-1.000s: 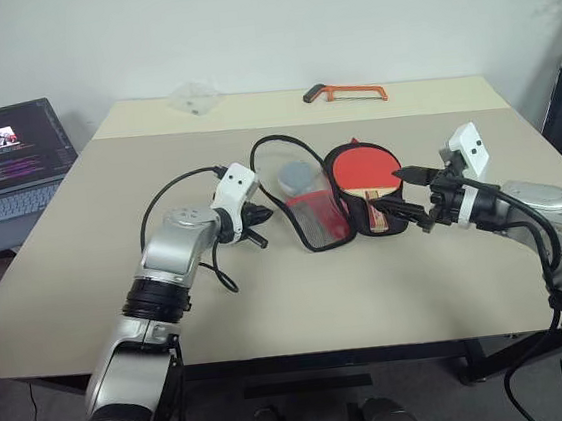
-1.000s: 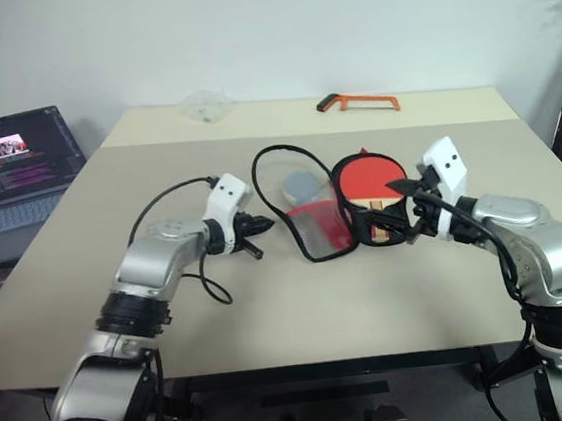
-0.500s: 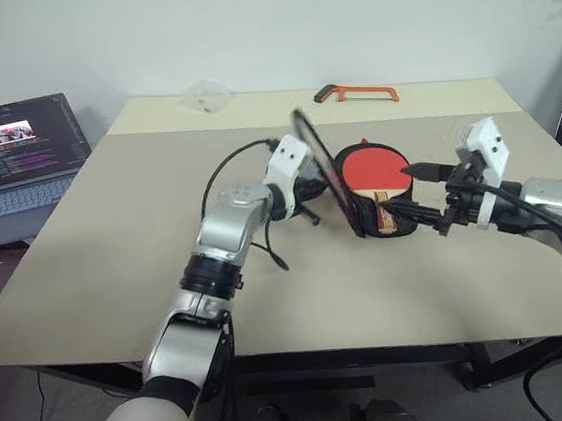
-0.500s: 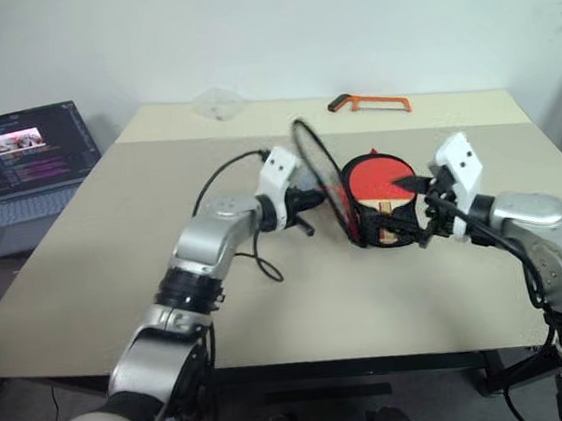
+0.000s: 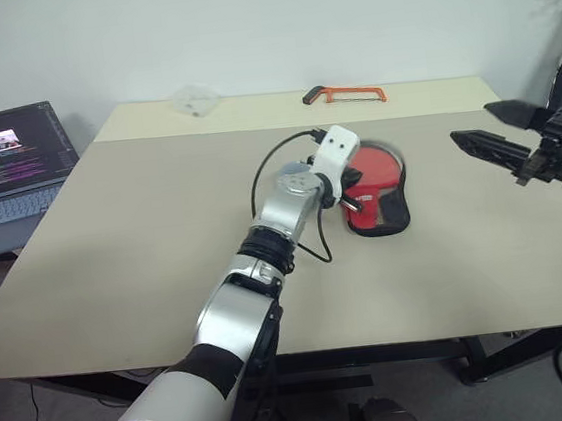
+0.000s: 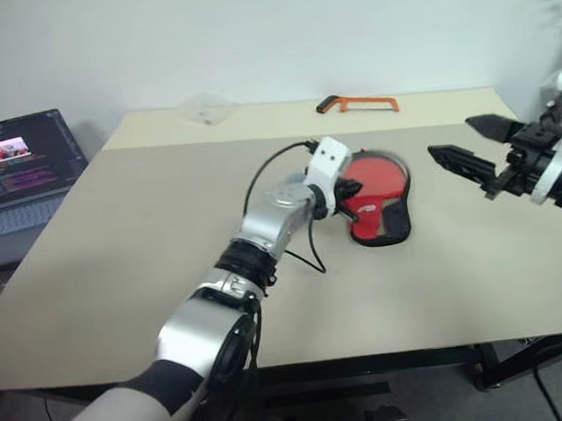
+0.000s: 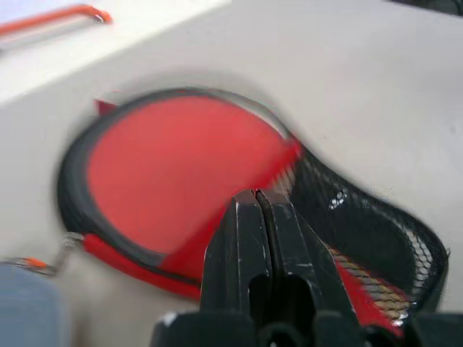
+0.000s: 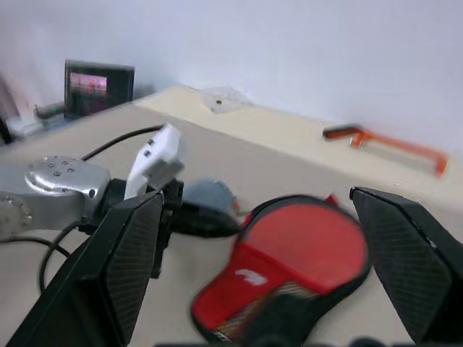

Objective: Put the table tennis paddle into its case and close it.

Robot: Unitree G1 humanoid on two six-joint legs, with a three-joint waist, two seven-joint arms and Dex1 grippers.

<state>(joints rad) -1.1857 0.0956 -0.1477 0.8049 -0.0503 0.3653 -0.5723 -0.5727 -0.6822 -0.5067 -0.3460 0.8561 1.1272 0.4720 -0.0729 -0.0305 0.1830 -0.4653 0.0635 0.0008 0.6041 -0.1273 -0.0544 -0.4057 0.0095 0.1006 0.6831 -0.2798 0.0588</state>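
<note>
The case (image 5: 374,191) lies folded shut in the middle of the table, red side with black mesh (image 7: 362,231) and white logo (image 8: 249,275) facing up. The table tennis paddle shows through the folded flap. My left gripper (image 5: 350,201) is shut and sits against the case's left edge, its fingertips (image 7: 255,199) over the red fabric with nothing seen between them. The grey round tag (image 8: 210,195) lies beside that gripper. My right gripper (image 5: 483,127) hangs open in the air to the right of the case, apart from it, with its fingers (image 8: 130,253) spread wide.
An orange hacksaw (image 5: 344,92) and a clear plastic bag (image 5: 194,99) lie at the far edge of the table (image 5: 114,248). An open laptop (image 5: 14,158) stands off the table's left side. A black cable loops from my left wrist over the tabletop.
The case's flap, lying open to the left, swung up and over to the right and now covers the paddle. My left gripper followed it rightward. My right gripper drew back right and up.
</note>
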